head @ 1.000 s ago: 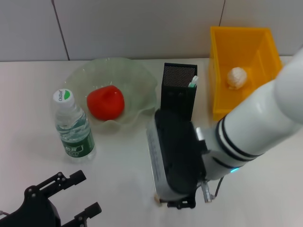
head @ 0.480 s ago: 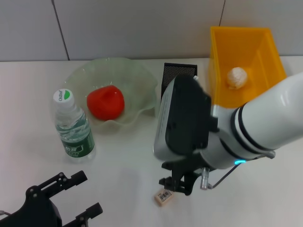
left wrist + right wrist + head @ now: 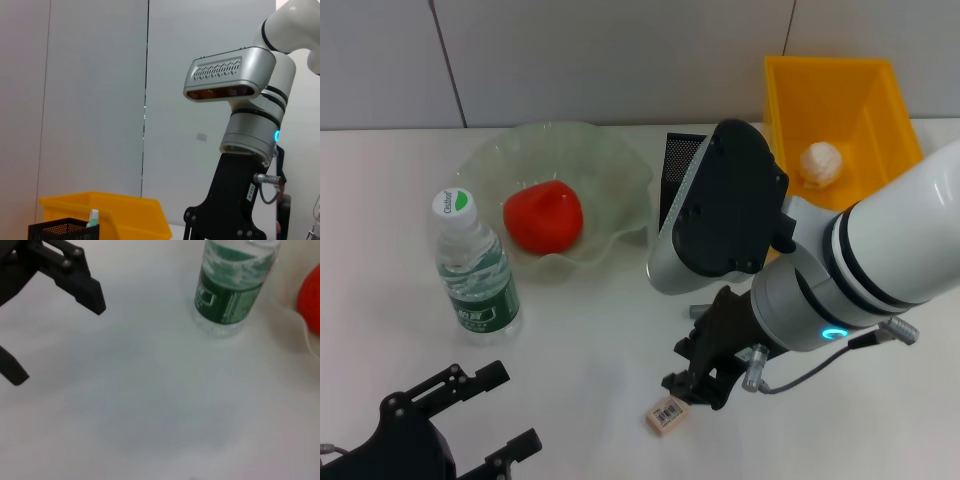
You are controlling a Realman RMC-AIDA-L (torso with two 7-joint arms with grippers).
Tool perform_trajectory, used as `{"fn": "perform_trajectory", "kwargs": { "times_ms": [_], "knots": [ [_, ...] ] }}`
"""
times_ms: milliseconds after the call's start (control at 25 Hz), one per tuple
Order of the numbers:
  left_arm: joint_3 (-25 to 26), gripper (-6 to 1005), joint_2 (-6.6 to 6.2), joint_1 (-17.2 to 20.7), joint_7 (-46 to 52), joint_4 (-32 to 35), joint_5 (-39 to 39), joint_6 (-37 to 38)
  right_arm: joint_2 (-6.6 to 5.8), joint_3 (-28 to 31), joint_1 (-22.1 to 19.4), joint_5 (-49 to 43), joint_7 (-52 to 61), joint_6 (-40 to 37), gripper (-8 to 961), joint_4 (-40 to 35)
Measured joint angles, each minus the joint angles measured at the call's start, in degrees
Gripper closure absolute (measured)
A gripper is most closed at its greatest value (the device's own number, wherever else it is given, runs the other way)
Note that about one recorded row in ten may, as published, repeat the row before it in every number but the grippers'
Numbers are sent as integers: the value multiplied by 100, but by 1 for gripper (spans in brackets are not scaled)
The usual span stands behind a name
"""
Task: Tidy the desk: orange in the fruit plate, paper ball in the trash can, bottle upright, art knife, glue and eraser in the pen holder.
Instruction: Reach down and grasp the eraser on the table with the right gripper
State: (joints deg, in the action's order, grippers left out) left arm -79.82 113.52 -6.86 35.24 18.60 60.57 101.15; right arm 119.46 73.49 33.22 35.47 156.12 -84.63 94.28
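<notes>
Orange [image 3: 543, 217] in plate [image 3: 610, 160]; paper ball [image 3: 821, 163] in bin [image 3: 880, 100].

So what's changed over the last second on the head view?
The right end effector has swung up and away from the near edge, uncovering the eraser on the table, just beside its tip. Bottle, orange, fruit plate, paper ball and left end effector are unchanged.

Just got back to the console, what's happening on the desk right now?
The right gripper hovers just above the eraser, which lies on the table. The orange is in the fruit plate, the paper ball in the trash can, the bottle upright. The left gripper sits parked, open, at the near edge.
</notes>
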Motion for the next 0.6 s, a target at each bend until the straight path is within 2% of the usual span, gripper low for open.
{"fn": "perform_trajectory", "kwargs": {
  "times_ms": [360,600],
  "knots": [
    [-34,330,12,-2,0,3,1,-7,0,24,64,-14,794,-18,538,-121],
    [-38,330,12,-30,-21,2,14,-43,13,18,150,16,1143,27,314,-287]
  ]
}}
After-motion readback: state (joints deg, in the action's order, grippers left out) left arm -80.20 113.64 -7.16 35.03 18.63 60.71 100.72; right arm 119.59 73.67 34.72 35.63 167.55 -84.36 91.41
